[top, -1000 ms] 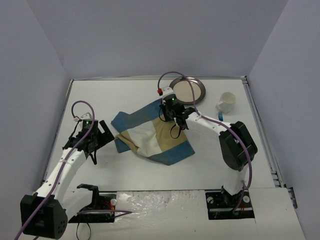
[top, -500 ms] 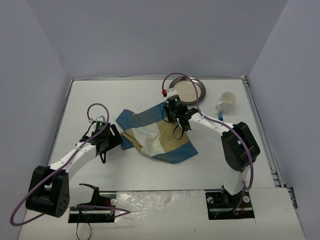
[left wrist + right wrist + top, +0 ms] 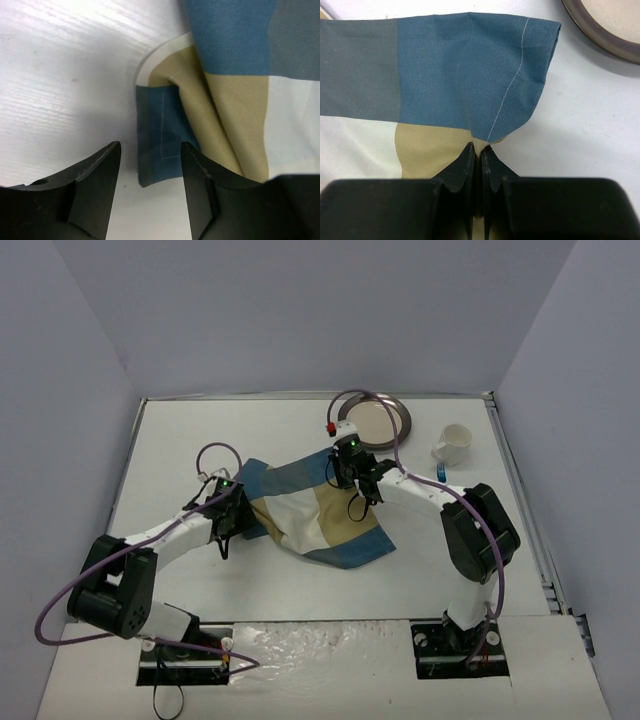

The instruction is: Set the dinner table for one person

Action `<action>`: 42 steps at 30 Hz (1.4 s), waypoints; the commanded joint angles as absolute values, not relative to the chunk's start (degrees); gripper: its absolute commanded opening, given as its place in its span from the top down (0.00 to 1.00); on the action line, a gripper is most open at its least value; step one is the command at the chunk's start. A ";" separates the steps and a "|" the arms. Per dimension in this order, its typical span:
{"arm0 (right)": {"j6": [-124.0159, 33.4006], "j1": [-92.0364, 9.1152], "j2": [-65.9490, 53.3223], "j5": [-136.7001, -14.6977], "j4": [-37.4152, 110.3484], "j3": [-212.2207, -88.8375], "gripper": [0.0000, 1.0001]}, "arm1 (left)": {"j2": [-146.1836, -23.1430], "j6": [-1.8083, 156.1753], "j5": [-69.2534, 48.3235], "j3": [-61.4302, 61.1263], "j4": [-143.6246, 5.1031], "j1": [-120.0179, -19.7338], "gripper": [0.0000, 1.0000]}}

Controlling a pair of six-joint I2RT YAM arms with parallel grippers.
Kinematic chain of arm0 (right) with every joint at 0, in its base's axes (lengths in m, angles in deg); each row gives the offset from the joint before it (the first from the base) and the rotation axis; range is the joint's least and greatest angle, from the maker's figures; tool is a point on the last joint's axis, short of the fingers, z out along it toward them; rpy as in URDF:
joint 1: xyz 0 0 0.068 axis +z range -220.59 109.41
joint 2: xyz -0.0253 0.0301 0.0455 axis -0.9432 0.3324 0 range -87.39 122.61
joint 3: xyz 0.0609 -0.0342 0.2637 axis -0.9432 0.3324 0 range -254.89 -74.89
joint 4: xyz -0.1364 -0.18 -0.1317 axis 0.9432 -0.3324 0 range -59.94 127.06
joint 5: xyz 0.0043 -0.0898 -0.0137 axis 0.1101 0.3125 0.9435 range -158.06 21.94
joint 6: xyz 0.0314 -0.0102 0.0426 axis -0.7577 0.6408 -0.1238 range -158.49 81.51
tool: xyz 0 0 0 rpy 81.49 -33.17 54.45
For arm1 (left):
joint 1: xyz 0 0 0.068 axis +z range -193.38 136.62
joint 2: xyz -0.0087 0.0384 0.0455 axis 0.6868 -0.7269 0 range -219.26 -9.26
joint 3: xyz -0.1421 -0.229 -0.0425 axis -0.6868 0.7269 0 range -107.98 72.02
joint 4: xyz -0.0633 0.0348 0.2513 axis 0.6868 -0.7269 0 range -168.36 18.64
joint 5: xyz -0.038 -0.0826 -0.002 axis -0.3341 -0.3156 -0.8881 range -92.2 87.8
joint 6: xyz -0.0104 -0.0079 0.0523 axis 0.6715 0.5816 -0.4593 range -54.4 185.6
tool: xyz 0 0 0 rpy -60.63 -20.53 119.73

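Counter (image 3: 190,430) spans the whole view, rigid and smooth, not for grasping. Mat (image 3: 320,520) lies crumpled mid-counter, limp; take corners. Right pincer (image 3: 480,149) pinches its blue hem; left pincer (image 3: 150,150) gapes over folded corner.

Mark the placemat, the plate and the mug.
placemat (image 3: 312,516), top external view, cream middle panel.
plate (image 3: 372,423), top external view, tan centre.
mug (image 3: 455,444), top external view, white body.

The left gripper (image 3: 150,152) is hanging at the bottom of the frame, fingers spread, framing the folded blue corner of the placemat (image 3: 235,90); the dinner table (image 3: 60,75) is showing white at left.
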State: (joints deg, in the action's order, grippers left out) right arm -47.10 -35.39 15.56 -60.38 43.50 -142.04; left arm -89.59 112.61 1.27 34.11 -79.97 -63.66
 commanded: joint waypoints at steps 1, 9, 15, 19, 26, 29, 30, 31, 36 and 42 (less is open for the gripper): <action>-48.14 -35.89 12.56 -59.95 46.86 -141.61 1.00 | -93.86 113.79 2.97 31.07 -84.05 -65.65 0.54; -48.69 -36.65 10.58 -60.61 47.91 -140.13 1.00 | -100.79 115.77 5.04 28.34 -90.16 -67.67 0.68; -48.69 -37.88 9.73 -61.89 48.75 -139.06 1.00 | -102.16 115.38 5.09 27.74 -92.43 -67.55 1.00; -48.58 -39.98 8.67 -62.79 48.63 -139.89 1.00 | -98.05 111.58 8.94 21.93 -101.39 -67.06 1.00; -48.78 -43.45 7.12 -63.70 47.23 -141.82 1.00 | -83.12 108.20 14.15 15.23 -119.34 -66.76 1.00; -49.70 -43.77 7.03 -62.07 46.42 -141.49 1.00 | -77.98 109.25 13.18 16.67 -123.82 -66.72 1.00; -50.21 -43.89 7.17 -61.28 46.00 -141.33 1.00 | -76.25 109.57 12.72 17.38 -124.86 -66.67 1.00; -51.01 -44.28 7.18 -60.71 45.29 -141.09 1.00 | -74.18 110.04 12.24 18.34 -126.45 -66.67 1.00; -54.18 -46.82 8.25 -57.93 45.06 -138.18 1.00 | -67.97 112.97 7.17 22.84 -128.73 -67.99 1.00; -53.12 -48.13 12.07 -60.01 44.93 -138.70 1.00 | -64.63 114.82 4.64 23.40 -129.46 -68.03 0.76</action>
State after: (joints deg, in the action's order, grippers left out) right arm -52.59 -47.51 10.97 -61.30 43.15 -137.73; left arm -66.70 113.03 5.11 24.60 -126.93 -67.95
